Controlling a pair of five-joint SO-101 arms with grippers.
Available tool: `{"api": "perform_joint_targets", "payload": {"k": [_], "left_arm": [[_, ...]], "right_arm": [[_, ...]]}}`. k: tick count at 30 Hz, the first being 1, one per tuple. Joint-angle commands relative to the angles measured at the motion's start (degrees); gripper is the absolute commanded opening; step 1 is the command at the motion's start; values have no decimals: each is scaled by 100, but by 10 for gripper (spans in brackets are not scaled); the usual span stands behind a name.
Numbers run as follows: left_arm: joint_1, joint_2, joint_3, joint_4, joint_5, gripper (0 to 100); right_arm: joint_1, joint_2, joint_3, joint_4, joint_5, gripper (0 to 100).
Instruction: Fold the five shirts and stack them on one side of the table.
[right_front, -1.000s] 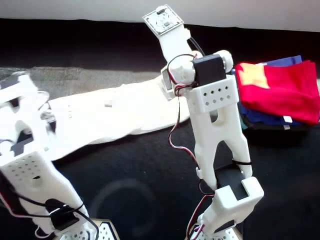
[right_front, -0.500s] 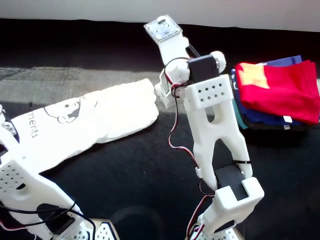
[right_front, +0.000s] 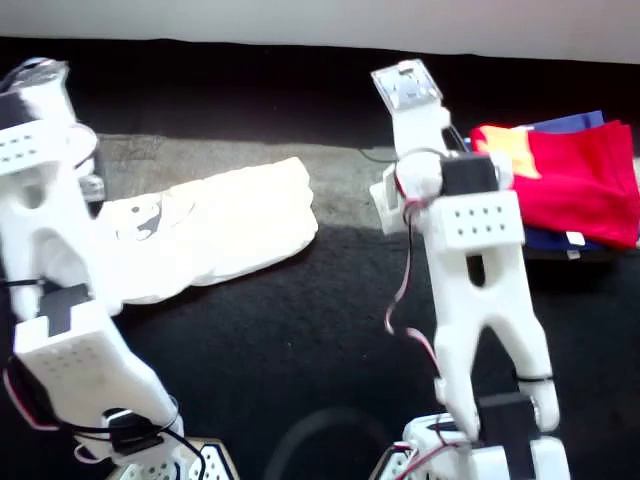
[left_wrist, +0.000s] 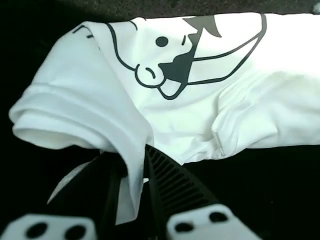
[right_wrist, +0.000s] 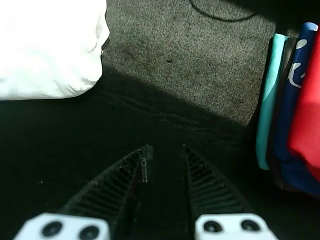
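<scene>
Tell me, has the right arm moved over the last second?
Yes. In the high view, the right arm has swung toward the stack of folded shirts, now almost overlapping its near edge.

No legible text, numbers or labels anywhere

- white shirt (left_wrist: 75, 90): black line drawing (left_wrist: 175, 65) of a cartoon face, mouth open. A couple of black strokes (left_wrist: 82, 31) at the fold edge may be lettering, cut off by the fold, can't read
- blue shirt (right_wrist: 292, 125) in the stack: fragment of white print (right_wrist: 296, 65) on the edge facing out, curved strokes only, unreadable
- red shirt (right_front: 580, 180) on top of the stack: yellow-orange patch (right_front: 505, 150), no characters made out on it
- small board (right_front: 405, 85) on an arm's wrist: markings too small to tell
</scene>
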Motion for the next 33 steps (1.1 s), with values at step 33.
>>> {"api": "perform_joint_targets", "payload": {"k": [33], "left_arm": [[3644,1103,-251,-2268,774,8]], "right_arm": [[875,-3108,7811,-4374,-62,101]]}}
